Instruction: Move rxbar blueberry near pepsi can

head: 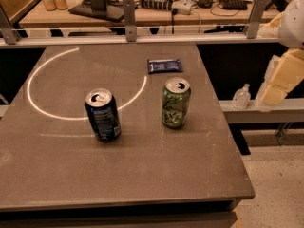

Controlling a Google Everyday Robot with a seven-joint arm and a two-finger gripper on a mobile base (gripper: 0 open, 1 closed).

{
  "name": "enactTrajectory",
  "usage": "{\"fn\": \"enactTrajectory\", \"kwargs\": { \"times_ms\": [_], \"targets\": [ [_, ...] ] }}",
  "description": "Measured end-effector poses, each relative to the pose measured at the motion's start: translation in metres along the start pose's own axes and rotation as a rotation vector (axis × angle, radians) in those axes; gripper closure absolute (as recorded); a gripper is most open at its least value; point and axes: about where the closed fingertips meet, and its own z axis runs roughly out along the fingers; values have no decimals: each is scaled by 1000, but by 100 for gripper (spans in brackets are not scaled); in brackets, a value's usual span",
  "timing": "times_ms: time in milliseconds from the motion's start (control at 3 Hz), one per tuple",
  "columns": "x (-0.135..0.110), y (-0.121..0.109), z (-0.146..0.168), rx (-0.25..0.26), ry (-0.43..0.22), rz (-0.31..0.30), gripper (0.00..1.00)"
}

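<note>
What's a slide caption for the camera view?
Gripper hangs right of table; rxbar blueberry lies flat behind green can, pepsi can upright to its left.

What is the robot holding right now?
Nothing. The end effector hangs to the right of the table, apart from everything on it; the rxbar blueberry lies flat there, untouched.

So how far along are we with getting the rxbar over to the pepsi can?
Nothing looks done yet. The rxbar blueberry lies flat at the table's far side, behind the green can, apart from the pepsi can. Nothing is in hand: the gripper hangs off the table's right edge. Reaching, grasping and moving are all left.
</note>
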Motion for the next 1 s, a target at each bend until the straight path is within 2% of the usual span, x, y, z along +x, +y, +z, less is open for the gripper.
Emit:
{"fn": "enactTrajectory", "kwargs": {
  "times_ms": [333,1000],
  "targets": [
    [-20,-45,10,8,-102,21,0],
    [-37,-112,81,-48,-407,-17,0]
  ]
}}
